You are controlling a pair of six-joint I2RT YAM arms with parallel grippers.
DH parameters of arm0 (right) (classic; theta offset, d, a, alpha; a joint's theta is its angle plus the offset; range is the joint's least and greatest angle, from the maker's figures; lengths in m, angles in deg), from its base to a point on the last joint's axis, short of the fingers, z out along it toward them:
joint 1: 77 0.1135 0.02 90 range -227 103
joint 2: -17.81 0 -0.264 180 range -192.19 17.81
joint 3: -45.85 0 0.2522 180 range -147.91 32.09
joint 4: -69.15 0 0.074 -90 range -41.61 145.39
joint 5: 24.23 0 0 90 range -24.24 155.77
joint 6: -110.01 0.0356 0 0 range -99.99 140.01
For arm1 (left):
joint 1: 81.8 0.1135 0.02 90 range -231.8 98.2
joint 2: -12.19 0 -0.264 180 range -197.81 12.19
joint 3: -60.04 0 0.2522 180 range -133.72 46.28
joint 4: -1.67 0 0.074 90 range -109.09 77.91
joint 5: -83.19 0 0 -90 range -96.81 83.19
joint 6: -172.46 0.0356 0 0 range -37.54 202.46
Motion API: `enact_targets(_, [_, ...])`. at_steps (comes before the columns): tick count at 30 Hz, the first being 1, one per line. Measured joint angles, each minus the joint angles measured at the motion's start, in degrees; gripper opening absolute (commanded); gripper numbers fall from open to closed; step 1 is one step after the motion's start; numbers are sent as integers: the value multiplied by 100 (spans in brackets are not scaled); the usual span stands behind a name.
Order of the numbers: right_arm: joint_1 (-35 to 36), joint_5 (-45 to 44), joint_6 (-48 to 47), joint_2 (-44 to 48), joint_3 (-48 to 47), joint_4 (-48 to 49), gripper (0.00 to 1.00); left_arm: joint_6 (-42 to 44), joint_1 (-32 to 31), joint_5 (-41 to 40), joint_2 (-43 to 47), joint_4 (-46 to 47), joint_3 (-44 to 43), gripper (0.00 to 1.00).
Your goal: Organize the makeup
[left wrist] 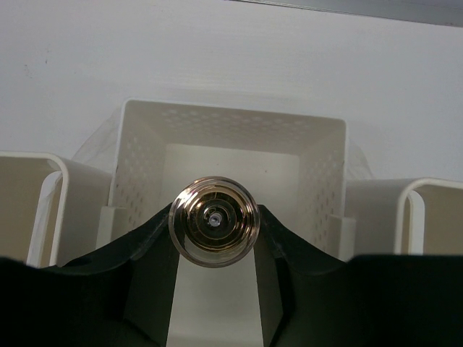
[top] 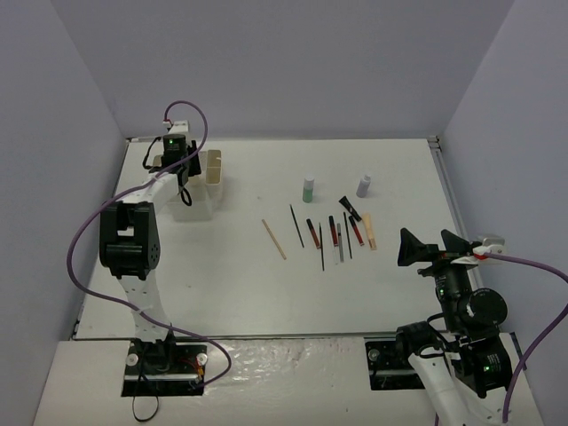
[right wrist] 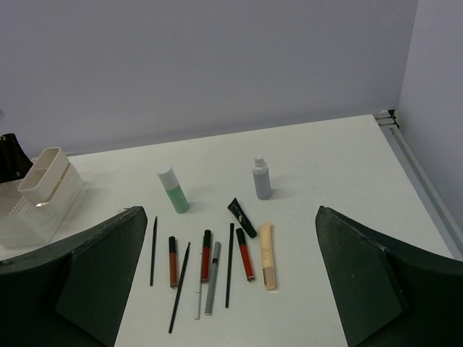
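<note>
We are seeing the left gripper (left wrist: 215, 230) clenching the amber bottle (left wrist: 213, 217), which is hanging directly over the middle compartment (left wrist: 231, 155) of the box (top: 211, 182) (whether it is touching the floor there, we cannot tell). The right gripper (top: 432, 247) is standing spread wide, grasping nothing. The green bottle (right wrist: 173, 190), grey bottle (right wrist: 262, 178) and pencils and tubes (right wrist: 210, 264) are lying ahead of it on the surface (right wrist: 325, 166).

box (top: 213, 175) far left | bottle (left wrist: 213, 222) above its middle compartment | pencils (top: 333, 229) right of box

End-on amber bottle (left wrist: 213, 222) clamped in left pincer (left wrist: 213, 217) — over perforated middle compartment (left wrist: 231, 123).
</note>
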Motion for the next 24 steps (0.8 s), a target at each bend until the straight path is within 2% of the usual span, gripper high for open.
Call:
enact_targets(3, [2, 22, 0, -2, 2, 0, 100, -2, 14, 12, -26, 33, 0, 0])
enact_targets(7, [2, 27, -1, -2, 4, 2, 100, -2, 14, 15, -28, 104, 0, 9])
enact_targets(16, [2, 69, -2, -2, 4, 4, 100, 2, 14, -12, -135, -9, -36, 45])
enact_targets(24, [27, 86, -2, -2, 4, 7, 100, 4, 14, -14, -181, -99, -234, 61])
